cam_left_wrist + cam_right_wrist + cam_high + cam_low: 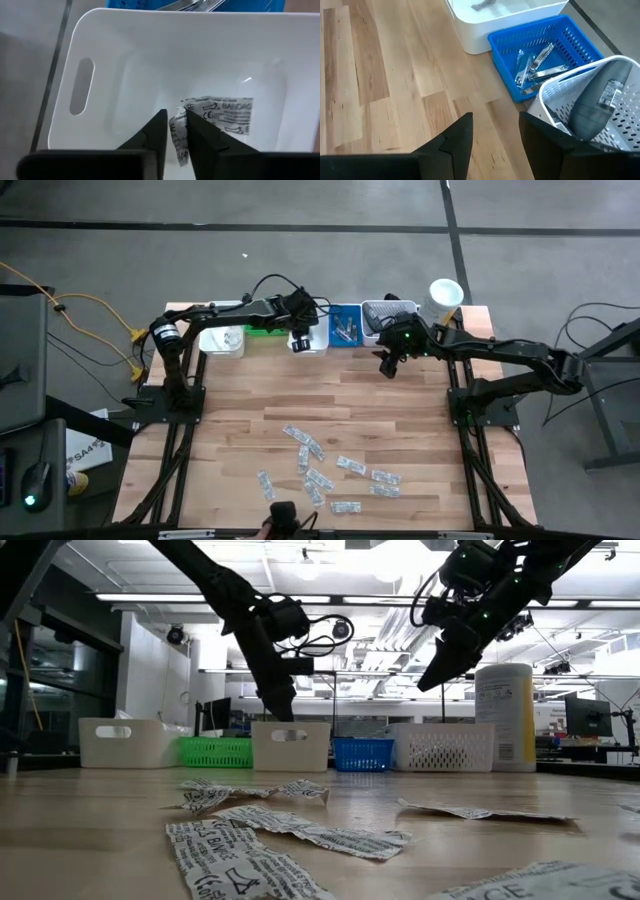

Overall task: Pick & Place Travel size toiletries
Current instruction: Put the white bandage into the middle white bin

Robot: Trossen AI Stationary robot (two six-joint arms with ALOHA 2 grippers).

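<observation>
Several white printed sachets (pixel 325 470) lie flat on the wooden table near its front; they also show in the low view (pixel 300 835). My left gripper (pixel 300 342) hangs over the middle white bin (pixel 318 343) and is opening to let go of a white printed sachet (pixel 220 112). My right gripper (pixel 495 140) is open and empty above the bare table, just in front of the blue bin (pixel 545 50) and the white mesh bin (pixel 600 100). It also shows in the high view (pixel 388 366). My left gripper no longer pinches the sachet between its two fingers (pixel 200 135) at one narrow end (pixel 178 137). The fingers come from above and point down into the white bin. The rest of the sachet spreads out past the fingertips over the bin's floor; whether it rests there I cannot tell.
A row of bins stands along the far edge: a white bin (pixel 222 340), a green one (pixel 265 330), the middle white one, the blue one with metal clippers (pixel 535 62), and the mesh one with a dark grey oval container (pixel 597 102). A tall white canister (pixel 443 295) stands at far right.
</observation>
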